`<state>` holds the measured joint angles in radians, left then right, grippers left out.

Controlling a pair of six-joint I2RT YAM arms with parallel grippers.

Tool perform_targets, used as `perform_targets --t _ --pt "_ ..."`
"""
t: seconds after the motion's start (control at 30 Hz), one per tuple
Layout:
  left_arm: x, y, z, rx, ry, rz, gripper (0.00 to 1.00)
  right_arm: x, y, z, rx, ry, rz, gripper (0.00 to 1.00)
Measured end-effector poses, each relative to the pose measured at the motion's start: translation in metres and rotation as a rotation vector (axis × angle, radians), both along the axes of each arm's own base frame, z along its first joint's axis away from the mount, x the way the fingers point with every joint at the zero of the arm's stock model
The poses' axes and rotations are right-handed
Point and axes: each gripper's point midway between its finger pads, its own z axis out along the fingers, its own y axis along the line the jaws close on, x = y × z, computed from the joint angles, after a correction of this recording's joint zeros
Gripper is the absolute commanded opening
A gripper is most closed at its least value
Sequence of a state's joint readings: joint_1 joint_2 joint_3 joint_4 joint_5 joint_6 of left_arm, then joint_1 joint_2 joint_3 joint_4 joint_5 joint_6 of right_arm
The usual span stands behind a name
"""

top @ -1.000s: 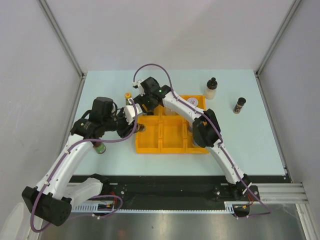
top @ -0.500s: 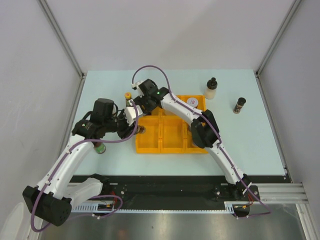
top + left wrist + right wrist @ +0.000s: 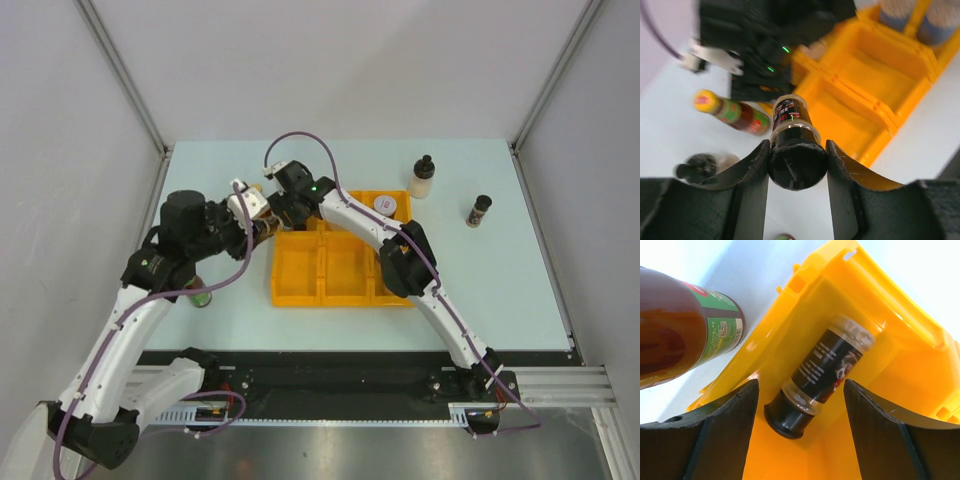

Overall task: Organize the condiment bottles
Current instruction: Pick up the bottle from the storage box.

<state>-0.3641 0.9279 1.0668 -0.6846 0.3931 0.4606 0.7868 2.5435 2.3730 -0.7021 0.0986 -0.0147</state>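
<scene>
The left hand is clamped on a black-capped jar, its two fingers pressed against the jar's sides. In the overhead view that jar is held just off the tray's far left corner, above the surface rather than over a compartment.

The right hand hangs over the tray's far left compartment with its fingers apart. A second black-capped jar lies on its side in that compartment, between the fingers, with a gap to each one, so nothing is gripped there.

A sauce bottle with a yellow cap and a red and green label sits just outside the same far left corner of the tray, beside the right hand. It stands upright.

In the tray's far right compartment is a jar with a red and white lid. The left wrist view also shows two blue-labelled shakers in the tray, cut off by the frame edge.

A pale bottle with a black top stands on the surface just beyond the tray's far right corner. A small dark jar stands well apart to the tray's right. A green-labelled bottle sits left of the tray, partly hidden under the left arm.
</scene>
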Motion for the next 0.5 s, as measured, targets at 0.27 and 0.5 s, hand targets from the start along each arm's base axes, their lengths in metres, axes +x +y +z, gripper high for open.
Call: perform_targets --t 0.27,0.5 --pt "0.033 0.019 0.081 -0.1 -0.25 0.207 0.0 0.0 0.0 0.0 0.011 0.003 -0.068 0.77" --pt "0.045 0.038 0.09 -0.089 -0.295 0.33 0.0 0.003 -0.003 0.003 0.002 -0.037 -0.171 0.77"
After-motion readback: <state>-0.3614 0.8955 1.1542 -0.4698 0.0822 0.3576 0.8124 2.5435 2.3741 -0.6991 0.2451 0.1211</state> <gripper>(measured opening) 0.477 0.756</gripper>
